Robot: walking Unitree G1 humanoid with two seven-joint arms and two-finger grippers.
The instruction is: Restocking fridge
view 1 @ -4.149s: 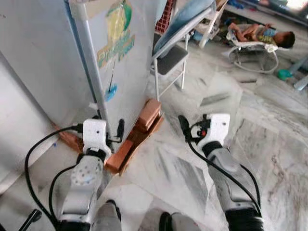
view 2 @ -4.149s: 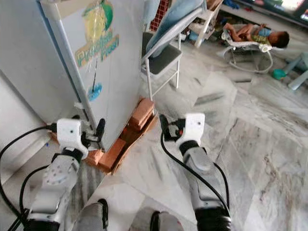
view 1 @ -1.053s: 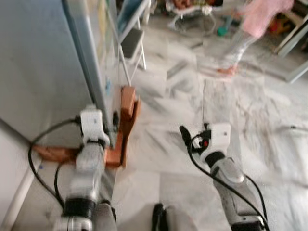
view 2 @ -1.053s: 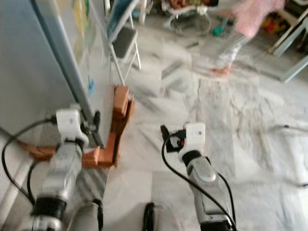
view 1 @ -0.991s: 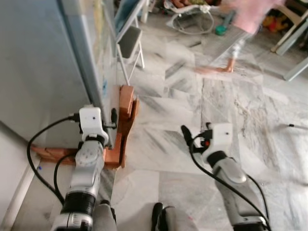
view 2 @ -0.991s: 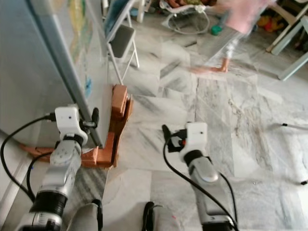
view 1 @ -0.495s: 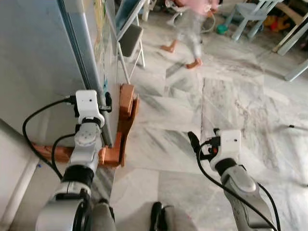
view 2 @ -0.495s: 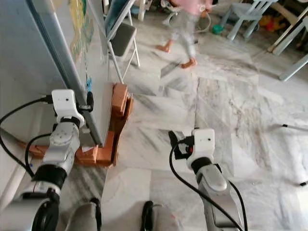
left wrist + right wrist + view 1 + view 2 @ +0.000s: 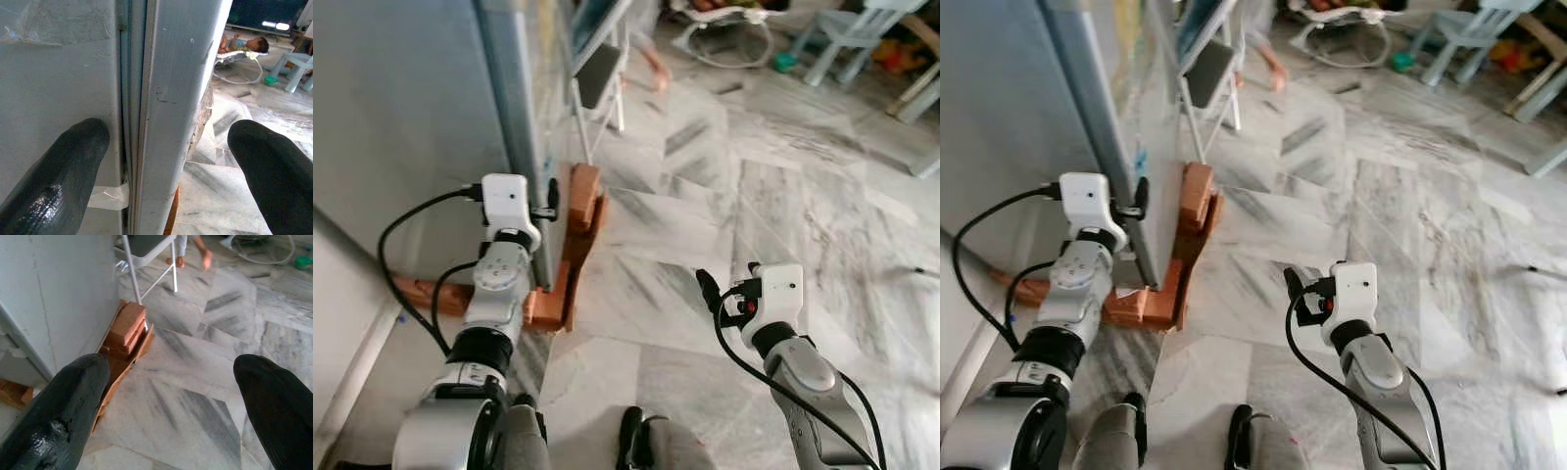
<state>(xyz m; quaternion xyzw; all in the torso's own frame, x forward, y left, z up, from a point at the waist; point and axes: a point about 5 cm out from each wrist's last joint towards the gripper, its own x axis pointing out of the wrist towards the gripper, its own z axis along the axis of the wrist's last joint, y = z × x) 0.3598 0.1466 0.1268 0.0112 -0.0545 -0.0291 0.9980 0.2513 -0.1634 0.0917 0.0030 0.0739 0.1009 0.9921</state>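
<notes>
**Left gripper straddling the fridge door edge**

I see the left gripper (image 9: 161, 161) spread wide, one finger either side of the grey fridge (image 9: 401, 117) door's edge, low near the corner. The fridge stands on bricks (image 9: 579, 211) on the marble floor (image 9: 783, 196). My right gripper (image 9: 171, 401) hangs over the floor, fingers apart, empty. A folding chair (image 9: 1203, 70) stands just past the fridge.

You see the left gripper (image 9: 548, 201) at the front corner of the grey fridge (image 9: 421, 127). Bricks (image 9: 570, 245) lie under this fridge, and a folding chair (image 9: 600, 70) stands behind it.
</notes>
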